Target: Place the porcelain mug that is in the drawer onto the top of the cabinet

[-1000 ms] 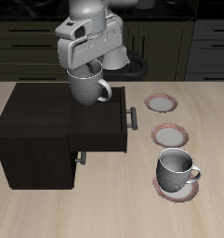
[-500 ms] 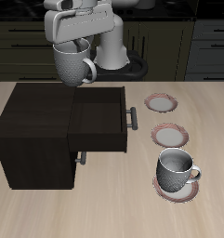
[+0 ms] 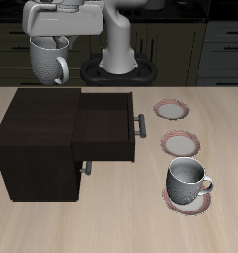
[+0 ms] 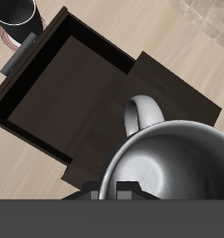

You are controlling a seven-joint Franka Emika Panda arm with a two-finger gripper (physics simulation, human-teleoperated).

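Pale wood table [image 3: 120,222] | dark kitchen cupboards [image 3: 224,44] behind | gripper [image 3: 48,40] clamps porcelain mug [image 3: 48,61] aloft

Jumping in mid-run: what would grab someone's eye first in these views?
The gripper holding the speckled mug high in the air, above the cabinet's back edge. Next, the drawer standing pulled out and empty, then a second mug on a saucer near the table's front.

A kitchen: dark base cupboards [image 3: 180,44] run behind the wooden table [image 3: 190,227], with 3 plates [image 3: 180,143] beside the cabinet [image 3: 37,138].
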